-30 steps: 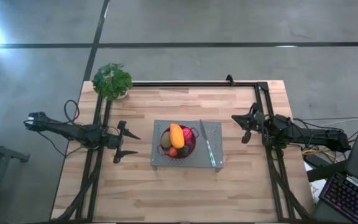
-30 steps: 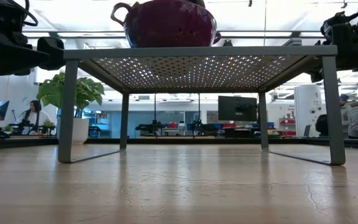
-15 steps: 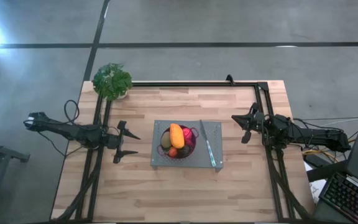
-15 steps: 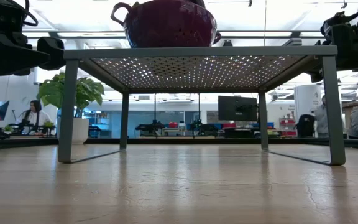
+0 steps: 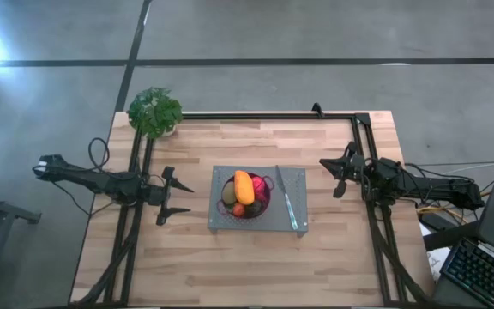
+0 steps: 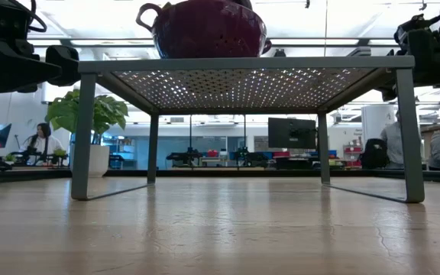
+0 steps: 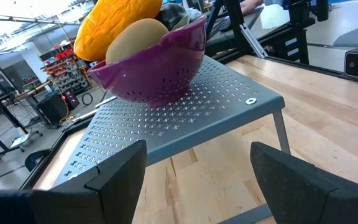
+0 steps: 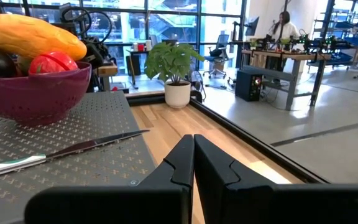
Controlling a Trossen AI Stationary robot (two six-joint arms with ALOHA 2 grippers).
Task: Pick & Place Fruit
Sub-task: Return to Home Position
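A purple colander bowl point(image 5: 247, 197) stands on a grey perforated metal stand point(image 5: 290, 225) at the table's middle. In it lie several toy fruits: a large oblong orange one point(image 5: 243, 185) on top, a pink-red ball point(image 5: 258, 189), an olive-green one point(image 5: 229, 196) and a small orange piece point(image 5: 238, 209). My left gripper point(image 5: 176, 199) is open and empty, left of the stand, pointing at it point(image 7: 194, 168). My right gripper point(image 5: 337, 176) is shut and empty, right of the stand point(image 8: 193, 149).
A slim silver knife point(image 5: 286, 209) lies on the stand's right part, beside the bowl. A potted leafy plant point(image 5: 154, 112) stands at the table's far left corner. A black frame rail point(image 5: 264, 116) runs along the far edge. Bare wood lies in front of the stand.
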